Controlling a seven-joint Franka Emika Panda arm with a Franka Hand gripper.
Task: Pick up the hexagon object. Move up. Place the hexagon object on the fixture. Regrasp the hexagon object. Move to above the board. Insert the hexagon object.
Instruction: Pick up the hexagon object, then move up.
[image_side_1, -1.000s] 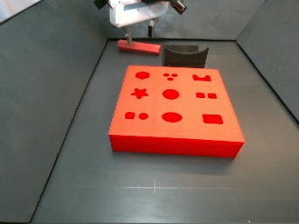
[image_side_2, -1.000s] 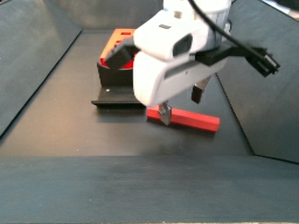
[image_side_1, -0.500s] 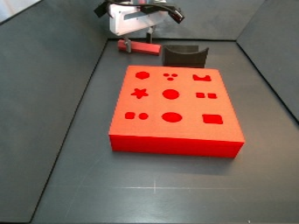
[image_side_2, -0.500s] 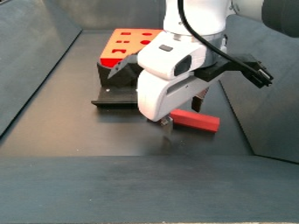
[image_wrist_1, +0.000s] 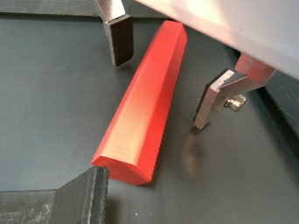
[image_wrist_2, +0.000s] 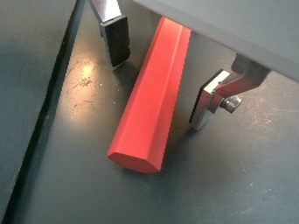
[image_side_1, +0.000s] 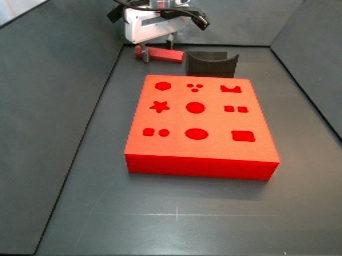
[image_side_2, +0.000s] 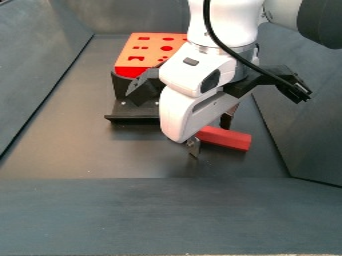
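The hexagon object (image_wrist_1: 146, 101), a long slim red rod, lies flat on the dark floor, seen in both wrist views (image_wrist_2: 152, 96). My gripper (image_wrist_1: 166, 74) is open and low over it, one finger on each side, with a gap between each pad and the rod. In a side view the gripper (image_side_1: 158, 44) sits over the rod (image_side_1: 160, 55), just left of the fixture (image_side_1: 210, 63). The red board (image_side_1: 201, 125) lies nearer the camera there. From the opposite side, the gripper (image_side_2: 197, 148) hides only the left end of the rod (image_side_2: 227, 139).
The fixture's dark base (image_wrist_1: 65, 199) lies close to the rod's near end. Grey walls (image_side_1: 74, 60) enclose the floor. The fixture (image_side_2: 134, 100) and board (image_side_2: 144, 48) stand behind the arm's white body (image_side_2: 194, 95).
The gripper has come down around the rod, its fingertips now near the floor. The rod has stayed where it lay.
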